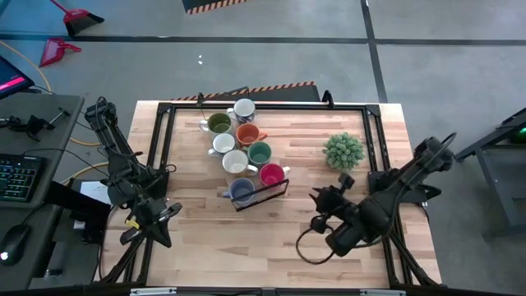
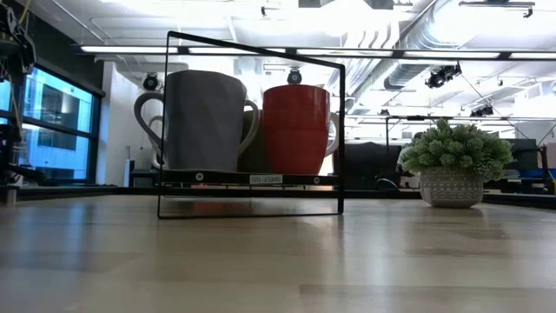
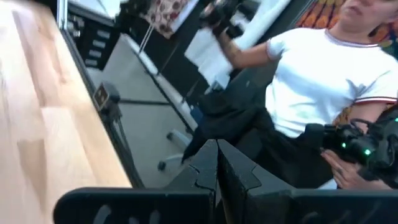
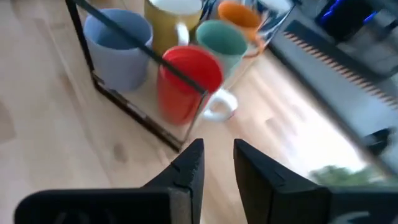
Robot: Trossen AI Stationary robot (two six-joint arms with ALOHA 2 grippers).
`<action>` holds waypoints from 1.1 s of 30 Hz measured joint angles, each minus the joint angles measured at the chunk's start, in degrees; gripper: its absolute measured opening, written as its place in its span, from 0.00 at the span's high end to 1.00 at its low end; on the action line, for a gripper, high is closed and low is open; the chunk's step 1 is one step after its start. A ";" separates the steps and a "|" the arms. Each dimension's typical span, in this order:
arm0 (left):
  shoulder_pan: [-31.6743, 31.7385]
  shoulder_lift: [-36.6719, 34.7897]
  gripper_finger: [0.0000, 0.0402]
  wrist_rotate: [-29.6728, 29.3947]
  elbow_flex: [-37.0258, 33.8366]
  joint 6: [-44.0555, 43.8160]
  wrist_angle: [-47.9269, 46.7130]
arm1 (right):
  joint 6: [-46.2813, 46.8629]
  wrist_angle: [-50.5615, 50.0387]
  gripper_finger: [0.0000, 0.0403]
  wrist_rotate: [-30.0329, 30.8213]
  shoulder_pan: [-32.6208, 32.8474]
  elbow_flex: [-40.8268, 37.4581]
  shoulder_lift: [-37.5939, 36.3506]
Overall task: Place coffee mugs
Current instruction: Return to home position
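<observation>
as right gripper (image 4: 217, 148) hovers, red mug (image 4: 185, 84) sits apart.

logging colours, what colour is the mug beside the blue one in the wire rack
Red mug; shows best in the right wrist view.

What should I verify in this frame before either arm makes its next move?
1. Right gripper empty: ok. Its fingers are apart with nothing between them.
2. Left gripper empty: ok. Its fingers are shut on nothing, near the table's left edge.
3. Red ceramic mug and blue ceramic mug upright in the black wire rack: ok.
4. Right gripper apart from the rack: ok.
5. Spiky green potted plant upright: ok.
6. Person in a white shirt beyond the table edge, clear of the left arm's path: cannot tell.
</observation>
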 joint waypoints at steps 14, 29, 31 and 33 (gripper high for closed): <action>0.01 0.00 1.00 -8.60 0.00 4.24 5.97 | -21.90 77.61 0.83 -19.78 1.13 -55.21 -28.63; 8.57 -0.44 1.00 -7.82 -1.55 42.58 3.31 | -55.66 109.29 0.83 -28.87 1.13 -71.26 -42.68; 11.75 -0.44 1.00 -2.66 -2.26 34.82 1.62 | -55.48 107.92 0.83 -29.49 1.13 -71.37 -42.66; 14.91 -0.20 1.00 4.55 -3.07 28.32 0.58 | -54.23 107.61 0.83 -30.05 1.13 -71.34 -42.68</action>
